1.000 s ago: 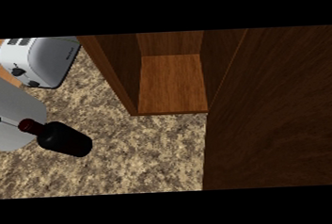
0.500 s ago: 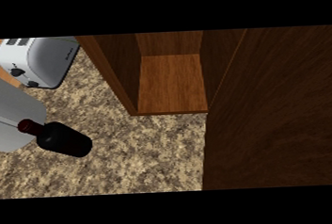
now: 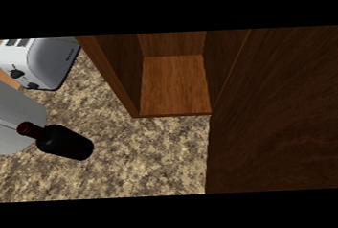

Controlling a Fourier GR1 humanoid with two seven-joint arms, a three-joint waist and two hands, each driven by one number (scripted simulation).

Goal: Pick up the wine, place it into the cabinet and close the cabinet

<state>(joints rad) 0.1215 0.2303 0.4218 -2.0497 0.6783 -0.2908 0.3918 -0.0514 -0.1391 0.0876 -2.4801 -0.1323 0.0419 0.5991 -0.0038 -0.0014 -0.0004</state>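
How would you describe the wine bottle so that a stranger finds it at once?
Start at the open wooden cabinet, then look down-left across the speckled counter. The wine bottle is there, below the silver toaster. It is dark, with a red neck.

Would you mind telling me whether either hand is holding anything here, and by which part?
It cannot be told: the wine bottle stands on the counter, its neck beside a grey forearm, and no fingers show.

Dark wine bottle (image 3: 60, 140) stands on the counter left of the open wooden cabinet (image 3: 174, 84).
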